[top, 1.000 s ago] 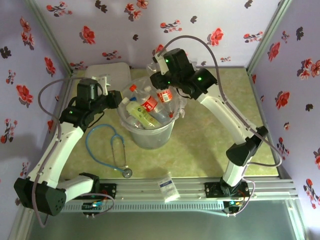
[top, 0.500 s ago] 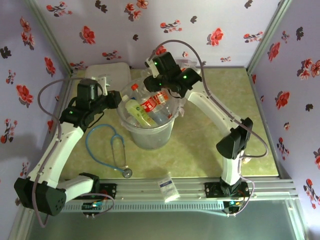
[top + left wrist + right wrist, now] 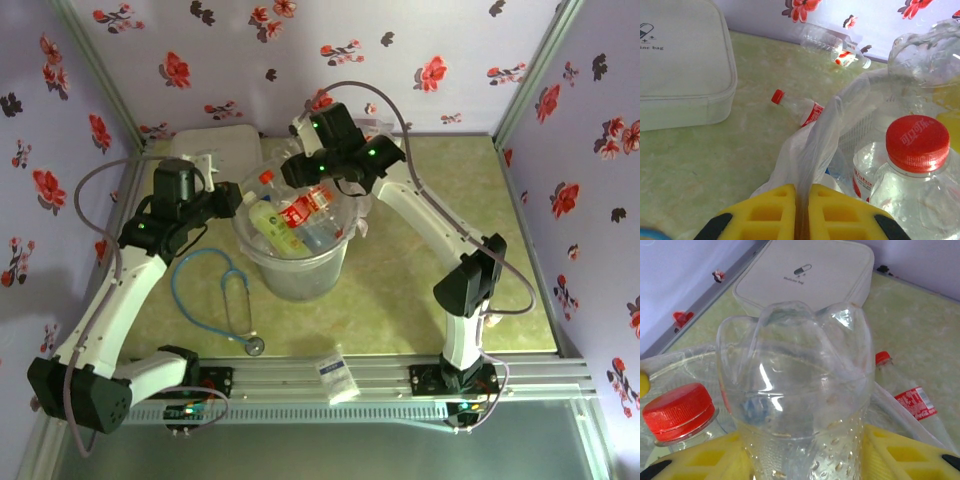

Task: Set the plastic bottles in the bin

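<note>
Left claw (image 3: 801, 212) pinches bag (image 3: 815, 145); right claw (image 3: 805, 455) perhaps grips bottle (image 3: 795, 385), neck cut off.

The left arm (image 3: 110, 300) and the right arm (image 3: 430, 220) were built alike, with smooth white links joined by bulky black motor housings. Small green lights (image 3: 372, 152) glowed on the black joints. A grey cable (image 3: 95, 215) looped along each arm. The left pincer (image 3: 801, 210) and right pincer (image 3: 805, 460) had yellow fingers with square hollows.
</note>
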Robot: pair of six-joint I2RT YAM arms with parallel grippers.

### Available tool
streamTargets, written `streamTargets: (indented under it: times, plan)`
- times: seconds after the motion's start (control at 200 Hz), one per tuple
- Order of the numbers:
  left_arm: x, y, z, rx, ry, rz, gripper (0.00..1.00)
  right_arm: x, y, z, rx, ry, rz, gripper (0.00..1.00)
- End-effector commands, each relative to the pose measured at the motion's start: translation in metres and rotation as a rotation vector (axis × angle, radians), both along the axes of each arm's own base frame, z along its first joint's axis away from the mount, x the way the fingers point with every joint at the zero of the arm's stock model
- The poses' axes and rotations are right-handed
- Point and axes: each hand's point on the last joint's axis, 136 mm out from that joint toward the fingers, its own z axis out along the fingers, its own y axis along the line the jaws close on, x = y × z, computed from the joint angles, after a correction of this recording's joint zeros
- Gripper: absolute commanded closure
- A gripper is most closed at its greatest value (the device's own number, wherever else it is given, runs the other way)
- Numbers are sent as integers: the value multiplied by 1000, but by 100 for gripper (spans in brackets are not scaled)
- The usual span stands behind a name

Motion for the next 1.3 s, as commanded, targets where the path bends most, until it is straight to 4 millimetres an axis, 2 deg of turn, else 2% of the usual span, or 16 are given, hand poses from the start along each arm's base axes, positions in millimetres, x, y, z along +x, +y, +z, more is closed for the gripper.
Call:
streamTargets:
  times: [0.0, 0.195, 0.315, 0.45, 0.52, 0.575, 0.64, 0.81, 0.935, 1.095, 1.19, 1.295]
  plan:
    - [-2, -13, 11, -34, -40, -56, 89, -68, 3, -36, -97, 278, 146, 48]
    - [1, -11, 14, -29, -46, -43, 89, -79, -6, -36, -148, 320, 161, 50]
    - [3, -12, 17, -35, -48, -41, 90, -80, -2, -62, -194, 381, 178, 53]
    - [5, -14, 18, -37, -45, -42, 90, -89, 16, -94, -206, 439, 235, 52]
    - [5, -15, 18, -36, -46, -45, 90, -93, 25, -100, -188, 446, 262, 51]
    - [5, -15, 18, -35, -46, -47, 90, -93, 27, -98, -183, 430, 264, 46]
    - [5, -15, 18, -31, -48, -48, 90, -84, 26, -85, -160, 366, 238, 42]
    - [6, -15, 16, -28, -47, -47, 90, -61, 17, -27, -16, 200, 148, 27]
    - [5, -14, 16, -29, -48, -45, 90, -44, -1, -2, 16, 133, 65, 17]
    - [4, -14, 14, -29, -46, -46, 90, -36, -10, 24, 55, 77, 30, 3]
    - [3, -14, 15, -30, -49, -46, 90, -32, -18, 38, 36, 31, 10, 1]
    - [1, -13, 16, -28, -52, -45, 90, -26, -41, 63, 5, -52, -53, 1]
